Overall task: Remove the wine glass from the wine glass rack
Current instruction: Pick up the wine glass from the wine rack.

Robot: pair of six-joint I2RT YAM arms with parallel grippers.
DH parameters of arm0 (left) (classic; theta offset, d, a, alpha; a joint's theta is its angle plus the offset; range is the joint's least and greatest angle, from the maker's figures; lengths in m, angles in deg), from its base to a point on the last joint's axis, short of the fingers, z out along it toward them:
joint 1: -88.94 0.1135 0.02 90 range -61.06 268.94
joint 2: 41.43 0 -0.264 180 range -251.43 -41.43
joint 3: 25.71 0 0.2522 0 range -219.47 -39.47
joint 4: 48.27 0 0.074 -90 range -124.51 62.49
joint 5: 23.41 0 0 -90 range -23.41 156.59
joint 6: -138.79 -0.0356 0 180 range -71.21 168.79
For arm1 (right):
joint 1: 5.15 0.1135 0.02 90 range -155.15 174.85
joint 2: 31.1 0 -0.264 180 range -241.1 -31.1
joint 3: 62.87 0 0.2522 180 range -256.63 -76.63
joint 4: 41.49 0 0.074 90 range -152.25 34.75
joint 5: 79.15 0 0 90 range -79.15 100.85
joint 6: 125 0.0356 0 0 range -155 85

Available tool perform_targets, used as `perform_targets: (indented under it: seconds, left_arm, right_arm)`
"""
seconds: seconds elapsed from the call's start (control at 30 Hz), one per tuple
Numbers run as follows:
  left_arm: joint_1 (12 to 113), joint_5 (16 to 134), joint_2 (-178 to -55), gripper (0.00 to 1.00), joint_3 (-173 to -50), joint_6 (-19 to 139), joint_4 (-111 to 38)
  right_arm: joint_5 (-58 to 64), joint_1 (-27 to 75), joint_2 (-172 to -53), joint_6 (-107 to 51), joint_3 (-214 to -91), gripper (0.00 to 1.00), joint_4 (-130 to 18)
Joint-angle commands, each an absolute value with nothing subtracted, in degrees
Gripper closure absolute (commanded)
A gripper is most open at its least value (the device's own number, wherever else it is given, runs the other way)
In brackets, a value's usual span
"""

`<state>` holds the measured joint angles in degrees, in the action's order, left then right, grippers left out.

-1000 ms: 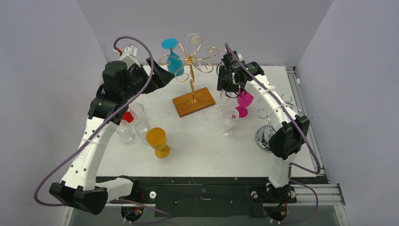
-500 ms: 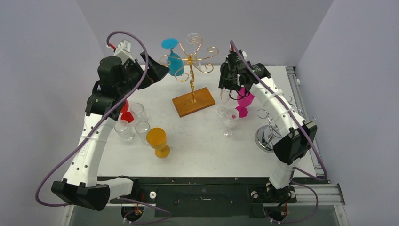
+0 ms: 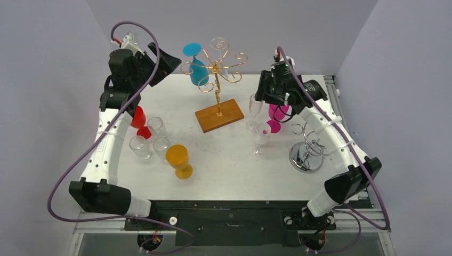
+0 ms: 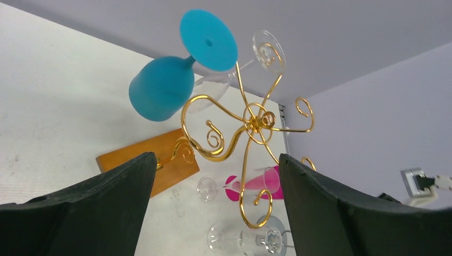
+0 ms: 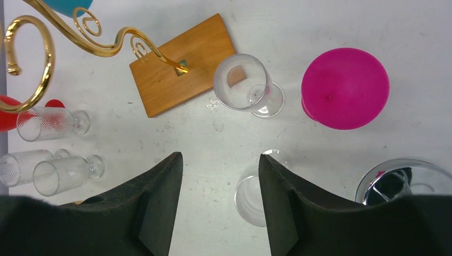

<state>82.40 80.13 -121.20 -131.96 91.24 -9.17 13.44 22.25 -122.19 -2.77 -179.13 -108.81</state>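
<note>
- The blue wine glass hangs upside down at ten o'clock on the gold wine glass rack.
- The left gripper is spread wide and empty, at the rack's nine o'clock.
- The right gripper is spread and empty, at three o'clock.

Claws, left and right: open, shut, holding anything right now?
Left claw: open, nothing held, facing the wine glass rack.
Right claw: open, nothing held, a clear glass on the table shows in the gap.
</note>
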Motion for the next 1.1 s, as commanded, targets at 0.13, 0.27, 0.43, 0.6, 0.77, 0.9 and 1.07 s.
perform_targets:
  seconds: [0.13, 0.27, 0.43, 0.6, 0.77, 0.9, 1.07]
  left_arm:
    - [84.1, 83.5, -129.5, 0.37, -133.2, 97.9, -26.7]
    - [84.2, 85.1, -133.8, 0.46, -133.2, 101.8, -32.8]
    - [84.3, 86.1, -139.0, 0.52, -135.2, 105.4, -38.1]
    - [84.6, 86.0, -143.4, 0.56, -137.4, 107.7, -39.6]
    - [84.9, 87.6, -146.4, 0.6, -139.5, 110.3, -42.1]
    - [85.2, 89.0, -148.0, 0.64, -140.4, 112.2, -43.5]
    - [85.6, 90.3, -148.8, 0.7, -141.0, 114.3, -45.0]
  right_arm:
    - [14.6, 21.3, -111.9, -1.8, -175.5, 0.45, -104.5]
    - [14.4, 21.3, -108.3, -1.0, -173.9, 0.37, -102.9]
    - [15.2, 21.1, -105.5, -0.5, -173.1, 0.31, -102.6]
    - [15.4, 21.0, -104.1, -0.4, -173.2, 0.31, -103.0]
    - [15.6, 21.0, -103.7, -0.4, -173.4, 0.31, -103.5]
    - [15.9, 20.9, -103.4, -0.4, -173.3, 0.31, -103.6]
    - [16.0, 20.9, -103.4, -0.3, -173.2, 0.31, -103.6]
